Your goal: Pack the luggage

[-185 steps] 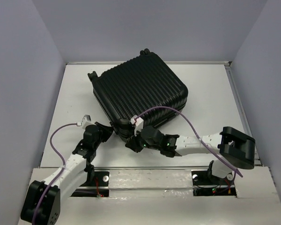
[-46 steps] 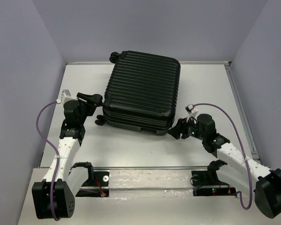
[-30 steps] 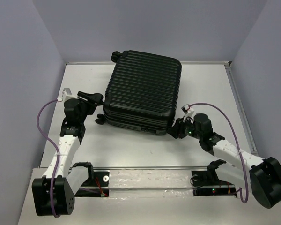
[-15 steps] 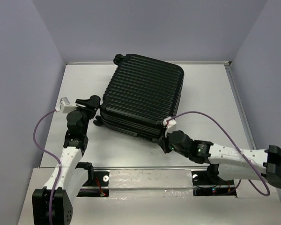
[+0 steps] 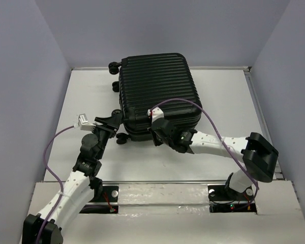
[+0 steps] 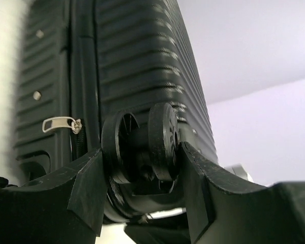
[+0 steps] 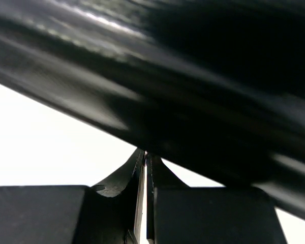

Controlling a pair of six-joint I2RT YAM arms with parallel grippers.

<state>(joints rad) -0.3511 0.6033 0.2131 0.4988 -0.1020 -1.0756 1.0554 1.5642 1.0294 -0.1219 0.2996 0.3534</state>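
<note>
Right, the large black ribbed hard-shell suitcase (image 5: 157, 91) lies flat and zipped shut on the white table (image 5: 229, 96). It sits in the far middle, its far end close to the back wall. Small black caster wheels (image 5: 113, 76) stick out at its far-left corner.

Over on the left, the left gripper (image 5: 116, 123) is up against the case's near-left corner. From its wrist camera you can see why: the black fingers (image 6: 86, 193) sit about half open, one on each side of a twin caster wheel (image 6: 162, 134), and both seem to press on the wheel's discs. Just left of that wheel a silver zipper pull (image 6: 58, 123) hangs off the zip line, with two small silver studs (image 6: 36, 95) in the shell above it.

Now the right gripper (image 5: 156, 131). It reaches in from the right to the case's near edge, roughly at its middle. Its wrist view shows the two fingertips (image 7: 123, 175) pinched almost together, only a hairline slit between them, with nothing visible in the slit. The tips meet the dark shell right above (the view is blurred, so I cannot tell which part of the shell). A purple cable (image 5: 193, 104) loops from that wrist over the near-right corner of the lid.
</note>
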